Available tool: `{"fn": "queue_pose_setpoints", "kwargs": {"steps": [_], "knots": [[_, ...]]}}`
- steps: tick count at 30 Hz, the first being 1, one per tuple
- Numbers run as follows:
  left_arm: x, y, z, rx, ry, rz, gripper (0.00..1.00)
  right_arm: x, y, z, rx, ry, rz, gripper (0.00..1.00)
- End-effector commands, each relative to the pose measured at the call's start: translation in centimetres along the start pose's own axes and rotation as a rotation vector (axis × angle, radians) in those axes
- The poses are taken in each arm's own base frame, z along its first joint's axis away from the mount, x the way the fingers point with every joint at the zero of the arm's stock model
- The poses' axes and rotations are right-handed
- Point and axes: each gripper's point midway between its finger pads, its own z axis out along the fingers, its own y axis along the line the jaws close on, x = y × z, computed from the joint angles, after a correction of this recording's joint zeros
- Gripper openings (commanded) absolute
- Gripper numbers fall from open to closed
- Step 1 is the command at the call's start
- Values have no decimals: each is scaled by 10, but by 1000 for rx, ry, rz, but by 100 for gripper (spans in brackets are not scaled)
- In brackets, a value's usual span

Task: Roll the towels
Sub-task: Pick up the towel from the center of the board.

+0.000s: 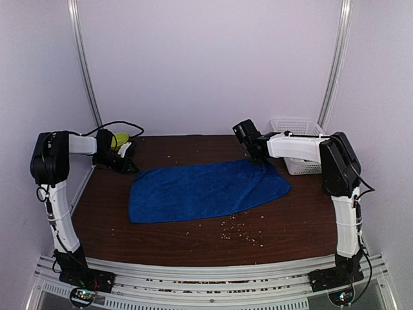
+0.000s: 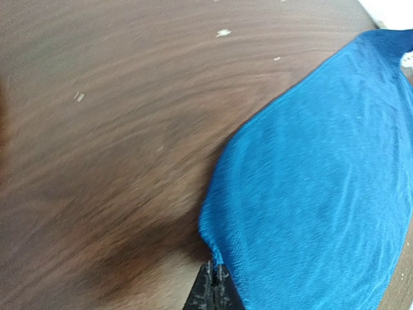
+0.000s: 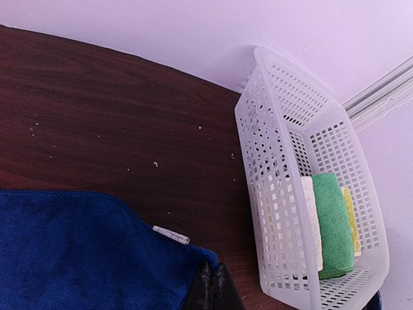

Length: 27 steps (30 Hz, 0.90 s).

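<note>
Blue towel [image 1: 206,190] lies flat, unrolled; left gripper [image 2: 214,284] and right gripper [image 3: 213,290] each clamp a far corner (rolled cloths [image 3: 332,223] sit in the basket [image 3: 271,129]); rolling remains.

**One Wide View, Two Close Ones**

The top camera looks down from high at the near side, far enough back to take in the whole table [image 1: 161,240]. The left wrist camera hangs close over the left corner of the blue towel [image 2: 322,194]. The right wrist camera, low at its right corner, faces the basket [image 3: 284,129] at far right. All three share the towel.
</note>
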Motion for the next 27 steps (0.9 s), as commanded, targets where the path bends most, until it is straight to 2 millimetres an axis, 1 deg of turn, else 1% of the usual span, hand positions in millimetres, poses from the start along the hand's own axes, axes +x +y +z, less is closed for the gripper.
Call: {"fn": "queue_pose_setpoints", "kwargs": {"steps": [1,4,8,10,14,15,20,27], "knots": [[-14,-30,0,76,-58,119,0,-13,-8,-11,1,-30,23,0],[-12,-39,9,75,-39,151,0,-11,-6,-10,3,-25,19,0],[0,-44,25,67,10,172,0,-10,-5,-9,3,-23,14,0],[5,-45,29,64,31,181,0,-10,-5,-9,4,-22,13,0],[3,-42,27,34,32,192,0,-10,-5,-9,3,-22,10,0],[2,-42,26,25,28,198,1,-10,-5,-9,3,-22,10,0],[-3,-38,22,-35,23,230,14,-10,-2,-10,-5,-23,6,0],[1,-41,27,-51,42,256,20,-9,-1,-10,-5,-22,-4,0]]}}
